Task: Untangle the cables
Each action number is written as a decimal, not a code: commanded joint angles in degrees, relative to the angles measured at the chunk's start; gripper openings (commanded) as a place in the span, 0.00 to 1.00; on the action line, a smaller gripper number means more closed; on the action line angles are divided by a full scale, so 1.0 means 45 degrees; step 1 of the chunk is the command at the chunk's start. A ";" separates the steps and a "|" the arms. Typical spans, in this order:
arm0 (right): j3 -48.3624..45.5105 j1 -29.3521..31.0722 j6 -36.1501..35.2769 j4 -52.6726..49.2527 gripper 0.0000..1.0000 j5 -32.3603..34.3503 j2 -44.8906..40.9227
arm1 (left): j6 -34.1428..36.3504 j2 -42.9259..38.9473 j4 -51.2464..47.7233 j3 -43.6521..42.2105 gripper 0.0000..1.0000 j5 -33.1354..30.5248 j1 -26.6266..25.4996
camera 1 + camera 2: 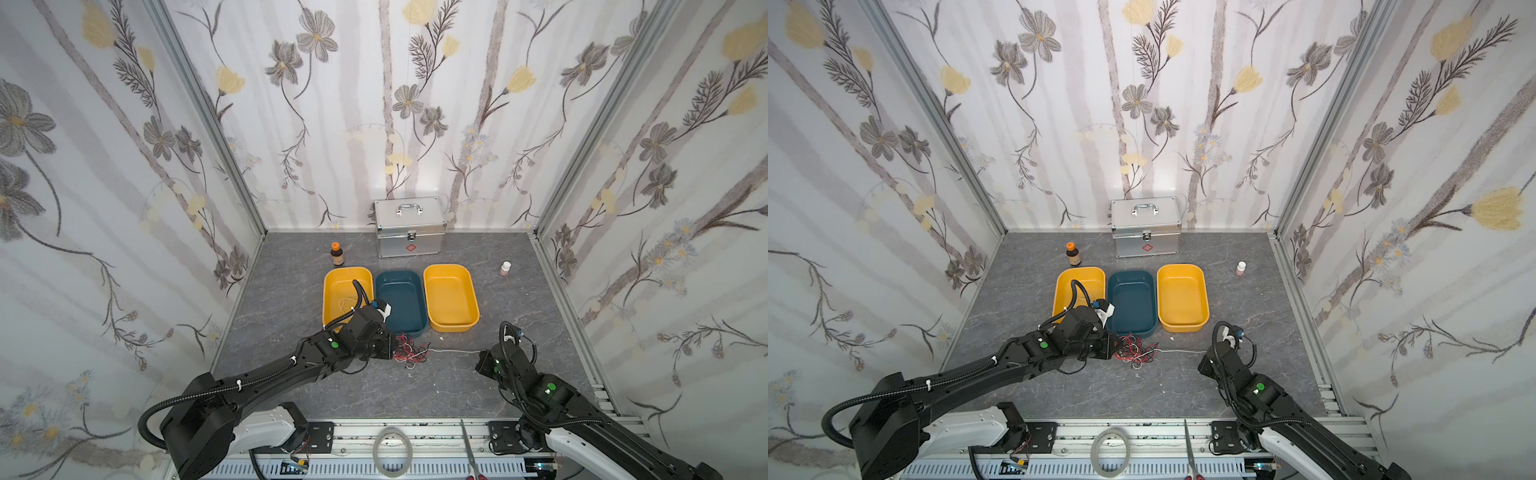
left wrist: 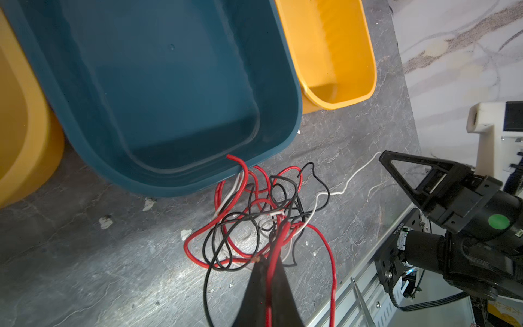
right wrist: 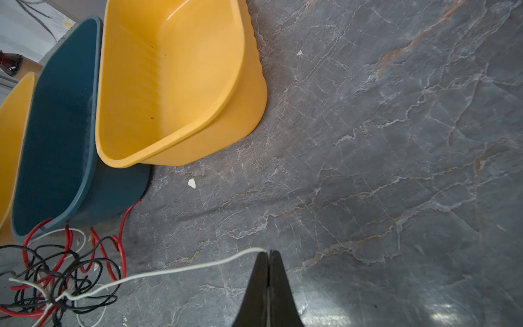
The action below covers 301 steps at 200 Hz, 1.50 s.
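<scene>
**Both grippers pinched shut on strands of the tangle**

The left gripper (image 2: 267,259) has its jaws pressed together on a red cable (image 2: 278,243), which runs out between the fingers in the left wrist view. In both top views this gripper sits just below the centre of the frame, at the left edge of the cables (image 1: 410,352). They form a loose knot of red, black and white strands on the grey table (image 1: 374,395). The knot lies just below the near end of the blue bin (image 1: 401,275), and one red end rises against that bin's wall. The left yellow bin (image 1: 330,291) and the right yellow bin (image 1: 451,269) stand just beside the blue one.

The right gripper (image 3: 268,252) is likewise closed, its tips nipping the end of a white cable (image 3: 184,269). In both top views that strand runs from the knot rightward across the table, nearly straight, to the gripper at lower right of centre. The two grippers are well apart, with the knot and the white strand between them.
</scene>
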 commanded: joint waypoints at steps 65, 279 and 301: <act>0.0505 -0.0118 -0.0318 0.0289 0.05 0.0661 0.0573 | 0.0597 0.0754 -0.0001 -0.0649 0.00 -0.0309 -0.0210; 0.1199 0.1538 -0.3929 0.6259 0.49 -0.5148 0.4190 | 0.0253 0.1791 0.1138 -0.0317 0.00 -0.0486 -0.0836; 0.1651 0.1871 -0.4476 0.6909 0.53 -0.5428 0.5513 | 0.0253 0.1772 0.1136 -0.0337 0.00 -0.0518 -0.0836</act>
